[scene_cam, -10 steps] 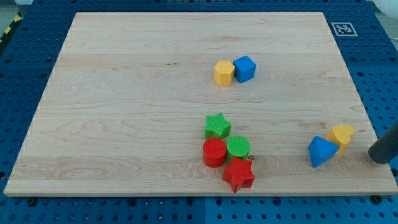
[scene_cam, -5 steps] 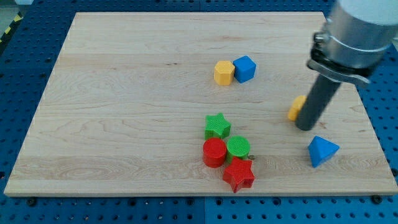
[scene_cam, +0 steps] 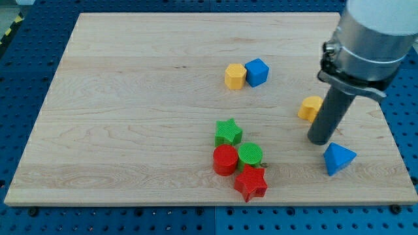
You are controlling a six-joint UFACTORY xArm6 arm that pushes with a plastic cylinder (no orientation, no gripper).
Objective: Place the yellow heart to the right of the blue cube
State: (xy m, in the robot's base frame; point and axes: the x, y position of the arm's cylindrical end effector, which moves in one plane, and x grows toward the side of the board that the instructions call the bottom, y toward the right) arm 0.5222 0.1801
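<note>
My tip point(scene_cam: 319, 140) just below yellow heart point(scene_cam: 311, 108) – right of blue cube point(scene_cam: 257, 72), no gripper.

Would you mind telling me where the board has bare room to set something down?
The whole left half of the board is bare, as is the strip above the blue cube. It is crowded around the green star and red star, and beside my tip.
</note>
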